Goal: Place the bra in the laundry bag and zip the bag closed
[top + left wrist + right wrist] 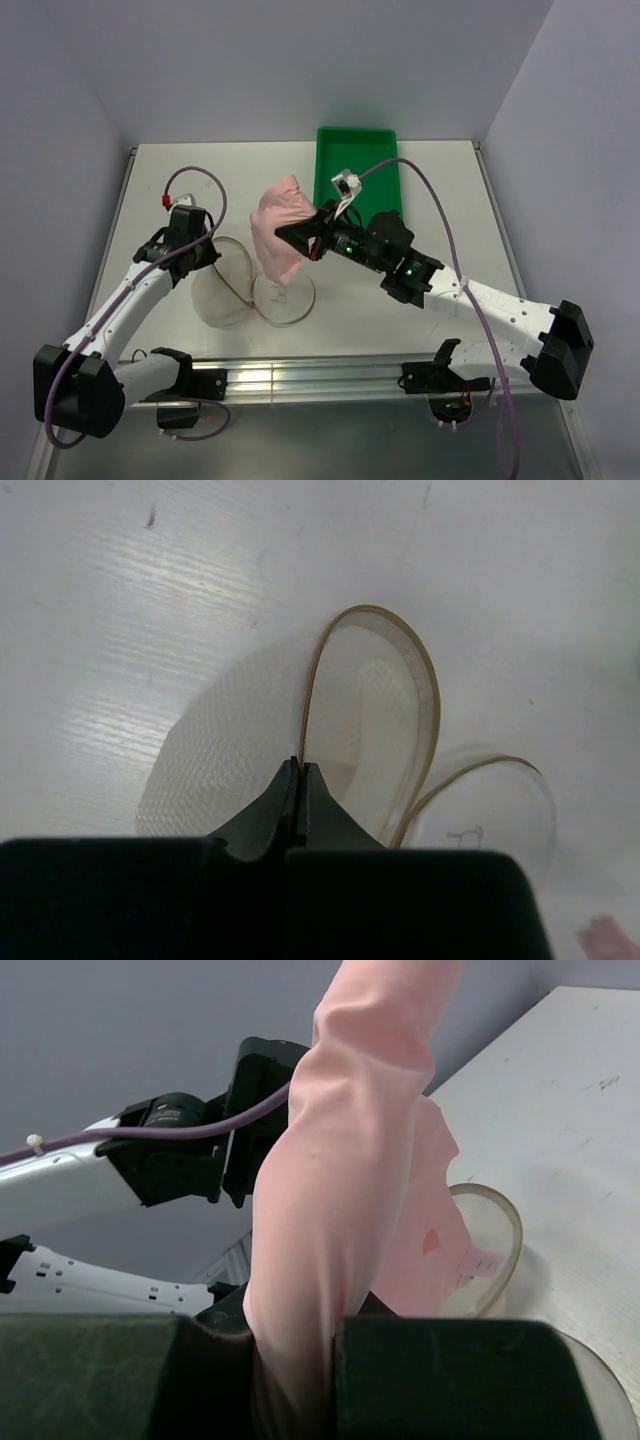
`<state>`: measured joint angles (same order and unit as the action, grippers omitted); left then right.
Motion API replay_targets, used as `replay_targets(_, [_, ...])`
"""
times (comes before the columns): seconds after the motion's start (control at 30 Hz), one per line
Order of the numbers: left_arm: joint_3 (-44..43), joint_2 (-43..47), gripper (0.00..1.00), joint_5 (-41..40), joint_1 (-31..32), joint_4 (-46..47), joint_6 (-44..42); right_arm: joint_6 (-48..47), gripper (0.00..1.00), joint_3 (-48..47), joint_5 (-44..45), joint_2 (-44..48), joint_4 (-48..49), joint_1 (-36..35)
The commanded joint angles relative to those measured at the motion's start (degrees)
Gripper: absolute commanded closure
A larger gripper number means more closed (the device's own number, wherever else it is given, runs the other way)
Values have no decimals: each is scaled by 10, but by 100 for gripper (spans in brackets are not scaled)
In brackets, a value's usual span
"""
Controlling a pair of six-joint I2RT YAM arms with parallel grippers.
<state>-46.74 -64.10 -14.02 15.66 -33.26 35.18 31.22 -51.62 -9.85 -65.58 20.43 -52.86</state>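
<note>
The pale pink bra (279,232) hangs from my right gripper (296,232), which is shut on it and holds it above the table; in the right wrist view the bra (345,1180) fills the jaws and its lower end dangles over the bag's round end (490,1250). The cream mesh laundry bag (250,285) lies open on the table with its tan zipper edge showing. My left gripper (205,256) is shut on the bag's zipper edge (312,695), with the mesh of the laundry bag (230,750) spread below it.
A green plastic tray (357,170) stands at the back, right behind the right gripper. The grey walls close in on both sides. The aluminium rail (300,377) runs along the near edge.
</note>
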Motion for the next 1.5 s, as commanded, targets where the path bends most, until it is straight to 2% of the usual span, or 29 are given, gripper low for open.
replay_targets(0.0, [12,35,100,67,-2,50,-8,35,100,13,16,-19,99,2])
replay_targets(0.17, [51,101,100,205,-1,137,23,24,100,16,5,-37,153,2])
replay_targets(0.23, [71,124,100,228,-1,156,41,24,100,23,-6,-43,179,2])
replay_targets(0.63, [155,199,100,255,-1,252,96,96,100,107,-4,-116,348,0])
replay_targets(0.87, [193,240,100,261,-1,288,122,147,100,148,70,-188,447,-21])
replay_targets(1.0, [198,259,100,254,-1,287,126,144,100,135,120,-220,437,-51])
replay_targets(1.47, [209,274,100,299,-1,318,150,126,100,86,134,-329,330,-96])
